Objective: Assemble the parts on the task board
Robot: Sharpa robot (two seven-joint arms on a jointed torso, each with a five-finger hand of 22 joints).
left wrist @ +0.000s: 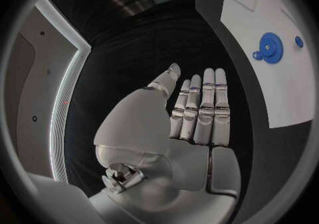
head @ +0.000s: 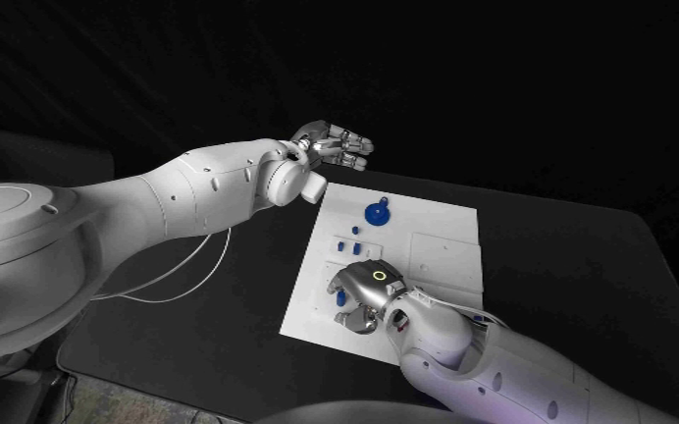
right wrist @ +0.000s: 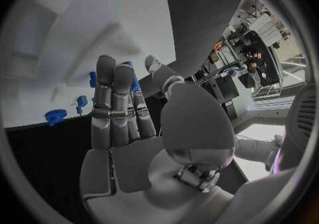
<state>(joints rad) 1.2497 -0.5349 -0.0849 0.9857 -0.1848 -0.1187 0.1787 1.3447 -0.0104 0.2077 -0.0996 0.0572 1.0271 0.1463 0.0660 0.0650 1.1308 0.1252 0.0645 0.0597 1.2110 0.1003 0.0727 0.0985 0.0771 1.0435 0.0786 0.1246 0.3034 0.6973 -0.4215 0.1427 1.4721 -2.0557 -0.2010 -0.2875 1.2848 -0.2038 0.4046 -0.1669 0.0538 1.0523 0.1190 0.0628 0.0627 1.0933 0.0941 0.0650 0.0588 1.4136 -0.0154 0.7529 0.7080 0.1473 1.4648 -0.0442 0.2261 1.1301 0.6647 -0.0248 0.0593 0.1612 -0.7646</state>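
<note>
Over the near left of the task board (head: 425, 247), right hand (head: 362, 291) is hovering above small blue parts (head: 349, 244), fingers together, grip unclear; left hand (head: 334, 144) is hanging part open past the far edge, beyond the blue gear (head: 377, 214).

Both robot hands (head: 334, 145) (head: 362, 291) partly curled, empty.
</note>
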